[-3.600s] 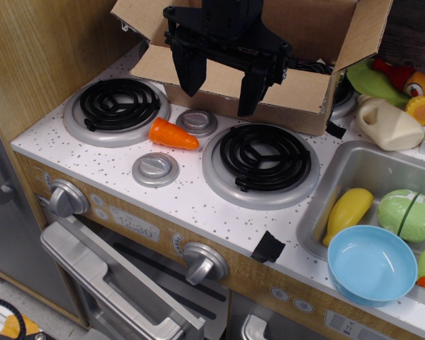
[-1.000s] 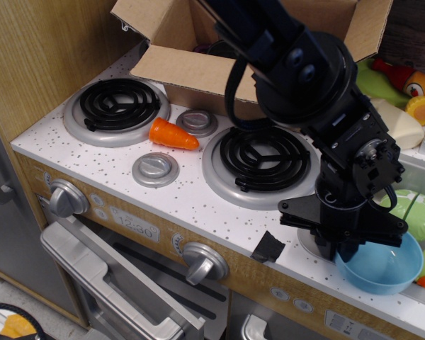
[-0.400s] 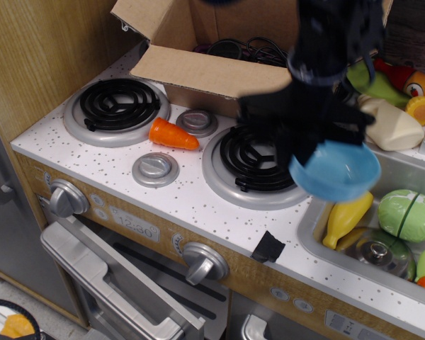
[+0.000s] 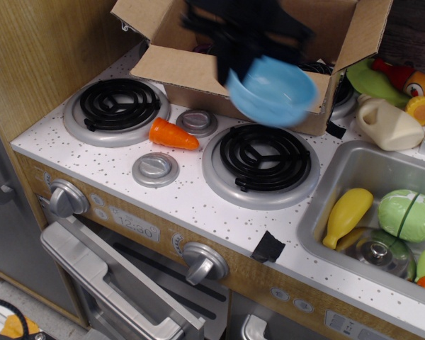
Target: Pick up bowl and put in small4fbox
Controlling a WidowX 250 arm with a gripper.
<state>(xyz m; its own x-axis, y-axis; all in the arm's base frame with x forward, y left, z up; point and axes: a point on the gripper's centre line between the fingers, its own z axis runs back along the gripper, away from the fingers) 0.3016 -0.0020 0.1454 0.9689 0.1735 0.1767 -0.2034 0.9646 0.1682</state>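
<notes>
The light blue bowl point(image 4: 273, 91) hangs in the air, tilted, in front of the near wall of the brown cardboard box point(image 4: 198, 69) and above the back edge of the right burner point(image 4: 264, 159). My black gripper point(image 4: 235, 53) is motion-blurred and shut on the bowl's rim at its upper left. The box stands at the back of the stove top with its flaps open; dark cables show inside it.
An orange toy carrot point(image 4: 173, 134) lies between the burners. The left burner point(image 4: 119, 103) is at the back left. The silver sink point(image 4: 331, 185) at right holds a yellow toy, a green striped round toy point(image 4: 409, 214) and more food. A cream jug point(image 4: 389, 124) sits behind it.
The bowl was gripped in the sink, lifted out, and has moved up and left with my gripper, from over the sink's edge to in front of the box.
</notes>
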